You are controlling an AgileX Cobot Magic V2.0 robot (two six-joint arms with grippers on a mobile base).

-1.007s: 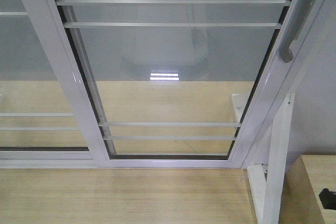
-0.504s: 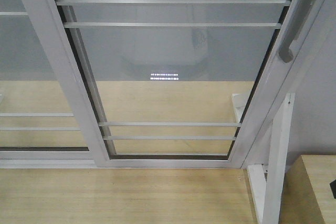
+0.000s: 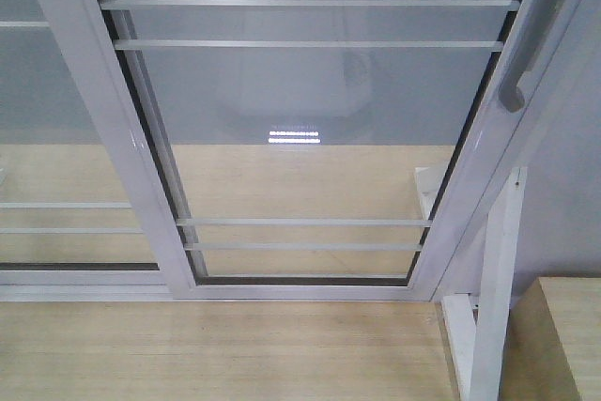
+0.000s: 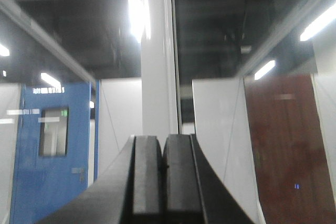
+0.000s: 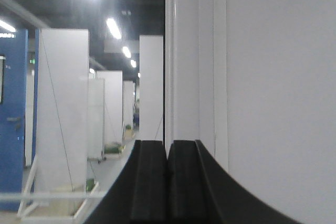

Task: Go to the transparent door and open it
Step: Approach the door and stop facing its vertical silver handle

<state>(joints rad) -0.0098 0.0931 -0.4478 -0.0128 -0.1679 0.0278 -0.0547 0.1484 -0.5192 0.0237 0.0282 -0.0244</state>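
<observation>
The transparent door (image 3: 310, 100) fills the front view: clear glass with thin white horizontal bars in a white frame. Its curved grey pull handle (image 3: 522, 58) runs along the right stile at the upper right. Neither gripper shows in the front view. In the left wrist view my left gripper (image 4: 163, 142) is shut with nothing in it and points at a white upright frame (image 4: 157, 61). In the right wrist view my right gripper (image 5: 168, 146) is also shut and empty, close to the white door frame (image 5: 191, 61).
A second white-framed glass panel (image 3: 56, 166) without a handle stands at the left. A white support stand (image 3: 493, 307) and a wooden surface (image 3: 554, 345) sit at the lower right. Light wooden floor (image 3: 216, 354) lies before the door.
A black part at the lower right edge of the front view has slid up and right, out of sight. The door has not moved.
</observation>
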